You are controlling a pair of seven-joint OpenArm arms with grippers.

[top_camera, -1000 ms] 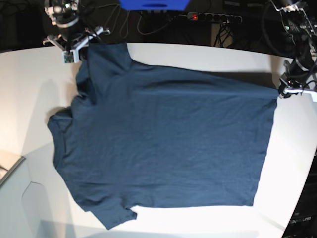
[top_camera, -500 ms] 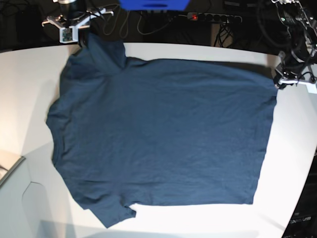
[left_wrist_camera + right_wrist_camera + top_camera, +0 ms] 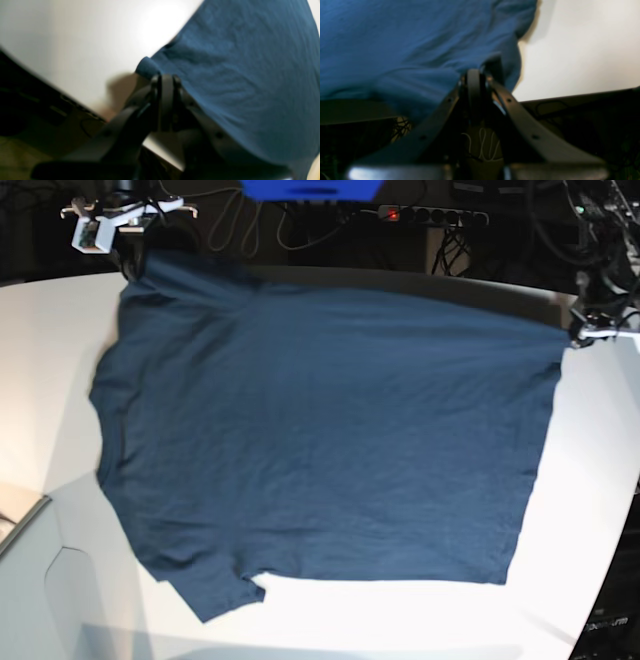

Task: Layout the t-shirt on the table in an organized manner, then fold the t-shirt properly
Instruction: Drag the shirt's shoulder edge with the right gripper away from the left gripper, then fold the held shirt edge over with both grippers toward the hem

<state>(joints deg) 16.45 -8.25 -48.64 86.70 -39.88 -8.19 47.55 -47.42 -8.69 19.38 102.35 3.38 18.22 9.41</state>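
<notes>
The dark navy t-shirt lies spread across the white table, neck toward the view's left and hem toward the right. Its far edge is lifted and stretched between both grippers. My right gripper is shut on the far sleeve at the top left; in the right wrist view the jaws are pinched on the shirt. My left gripper is shut on the far hem corner at the right; in the left wrist view the closed jaws hold the shirt at its corner. The near sleeve rests flat on the table.
A pale grey box-like corner piece sits at the bottom left. A power strip, cables and a blue object lie beyond the far table edge. The table's curved edge runs down the right side.
My right gripper has moved upward, pulling the shirt's far edge with it. The folded far sleeve has opened out and the cloth is tauter.
</notes>
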